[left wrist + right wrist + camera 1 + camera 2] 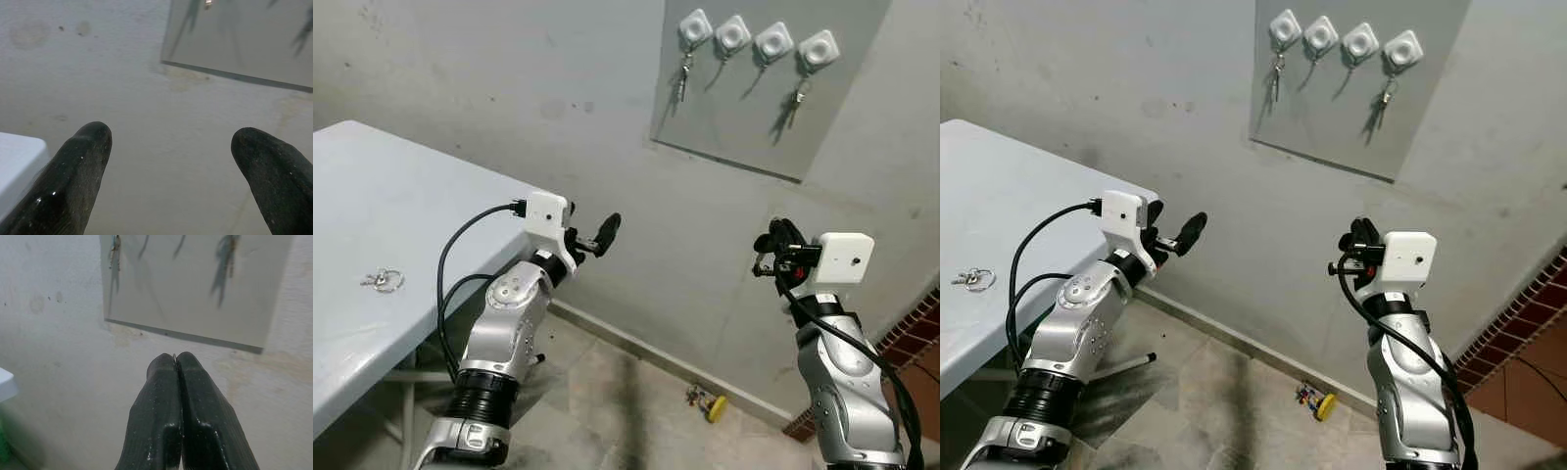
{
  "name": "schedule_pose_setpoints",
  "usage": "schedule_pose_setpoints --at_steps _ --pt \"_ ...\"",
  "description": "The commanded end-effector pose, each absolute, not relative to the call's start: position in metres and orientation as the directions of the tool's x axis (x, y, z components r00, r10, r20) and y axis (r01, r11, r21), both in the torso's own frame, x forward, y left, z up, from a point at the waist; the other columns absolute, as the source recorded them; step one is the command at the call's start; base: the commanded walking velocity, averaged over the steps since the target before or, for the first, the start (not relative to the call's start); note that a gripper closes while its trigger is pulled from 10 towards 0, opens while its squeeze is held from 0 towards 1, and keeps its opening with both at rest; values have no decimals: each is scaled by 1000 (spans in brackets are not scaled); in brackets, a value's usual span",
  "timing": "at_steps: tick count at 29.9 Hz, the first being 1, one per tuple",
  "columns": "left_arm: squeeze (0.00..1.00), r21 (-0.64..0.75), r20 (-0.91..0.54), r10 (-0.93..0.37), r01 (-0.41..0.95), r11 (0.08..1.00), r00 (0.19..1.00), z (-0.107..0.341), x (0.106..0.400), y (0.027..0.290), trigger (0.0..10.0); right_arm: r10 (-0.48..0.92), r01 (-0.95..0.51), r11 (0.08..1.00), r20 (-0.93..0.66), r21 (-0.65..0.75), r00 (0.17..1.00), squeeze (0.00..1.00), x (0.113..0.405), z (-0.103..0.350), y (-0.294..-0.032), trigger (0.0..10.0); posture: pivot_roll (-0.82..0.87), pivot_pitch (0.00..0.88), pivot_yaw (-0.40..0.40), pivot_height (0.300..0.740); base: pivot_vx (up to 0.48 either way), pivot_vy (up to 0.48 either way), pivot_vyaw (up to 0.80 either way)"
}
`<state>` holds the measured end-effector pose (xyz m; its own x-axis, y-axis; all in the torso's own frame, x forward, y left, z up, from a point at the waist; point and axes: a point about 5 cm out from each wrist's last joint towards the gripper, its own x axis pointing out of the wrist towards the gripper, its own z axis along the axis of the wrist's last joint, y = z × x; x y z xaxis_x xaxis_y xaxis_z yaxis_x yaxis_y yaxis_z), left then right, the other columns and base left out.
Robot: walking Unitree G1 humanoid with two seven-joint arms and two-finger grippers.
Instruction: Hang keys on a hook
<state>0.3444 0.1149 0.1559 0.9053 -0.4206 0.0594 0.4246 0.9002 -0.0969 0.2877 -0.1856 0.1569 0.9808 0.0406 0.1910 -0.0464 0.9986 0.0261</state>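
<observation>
Nearest the camera, the two silver arms rose from the lower edge of the head views, both raised toward the wall. The left gripper point(597, 235) hovered just past the corner of the white table point(401, 196), and its wrist view showed its two black fingers point(73, 171) spread wide apart with nothing between them. The right gripper point(773, 245) was held up in open air on the right side, well apart from the wall; its wrist view showed its fingers point(166, 406) pressed flat together, with only a thin sliver of something at the tips, too small to identify. On the table, well to the left of the left arm, a set of keys on a ring point(383, 281) lay flat on the surface, touched by neither gripper. Down on the floor near the base of the wall, between the two arms, sat a small yellow object point(710, 403). Farther off, high on the grey wall, a grey panel point(744, 108) carried four white hooks point(772, 42) in a row. The first hook on the left held hanging keys point(683, 78), and the fourth held another bunch point(797, 98); the two middle hooks looked bare, casting only shadows.
</observation>
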Motion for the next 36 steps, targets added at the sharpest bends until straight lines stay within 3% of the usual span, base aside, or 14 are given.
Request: schedule_pose_setpoints --at_steps 1,21,28,36 --pt "0 -85 82 -424 430 899 902 166 347 115 10000 61 -69 997 225 29 973 0 289 166 -182 10000 -68 38 -23 711 390 0 0" --pt "0 -78 92 -418 425 902 904 169 349 115 10000 90 -98 995 219 28 972 0 289 164 -177 10000 -59 18 -30 711 391 0 0" --pt "0 -43 147 -430 440 897 891 181 347 107 10000 118 -126 992 215 22 970 0 290 164 -173 10000 -57 14 -36 711 0 0 0" --pt "0 41 225 -542 548 836 810 207 343 81 10000 189 -193 981 226 -4 956 0 294 171 -167 10000 -57 19 -42 711 0 0 0"
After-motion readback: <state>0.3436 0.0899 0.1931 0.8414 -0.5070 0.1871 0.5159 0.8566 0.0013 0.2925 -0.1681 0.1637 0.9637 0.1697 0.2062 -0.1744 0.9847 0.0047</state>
